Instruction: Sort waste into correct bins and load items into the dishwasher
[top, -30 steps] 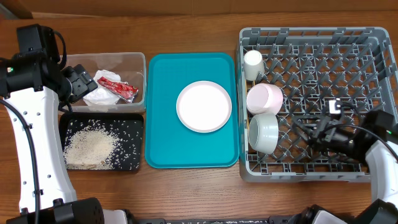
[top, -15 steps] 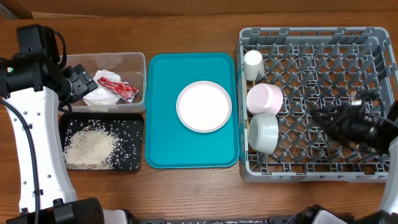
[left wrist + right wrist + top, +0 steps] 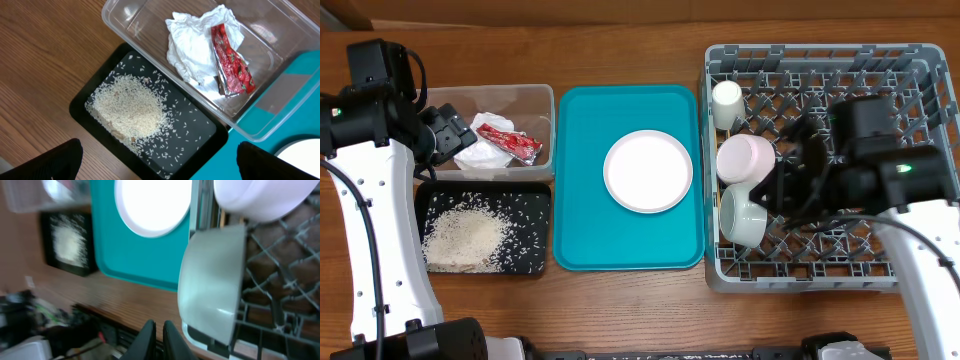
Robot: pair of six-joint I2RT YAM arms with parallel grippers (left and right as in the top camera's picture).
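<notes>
Currently: white plate [image 3: 648, 171] lies flat at centre of teal tray [image 3: 580, 240], not yet racked. Red wrapper [image 3: 510, 140] and tissue [image 3: 480, 157] sit in clear tub [image 3: 535, 95]; rice [image 3: 465, 238] in black tray [image 3: 535, 262]. Pink bowl [image 3: 745, 158], white bowl [image 3: 743, 213] and cup [image 3: 727, 97] stand along left side of dish rack [image 3: 840, 60].

Risk: right gripper [image 3: 157, 330] is close beside the bowl. A sideways sweep toward the white plate could clip white bowl or pink bowl and tip them off the pegs. The flat plate may skid under a pinch.

Right arm reaches across rack, wrist angled toward tray, 2 fingers nearly together, empty. Left gripper [image 3: 445, 135] hangs by tub's left edge, spread wide, empty.
</notes>
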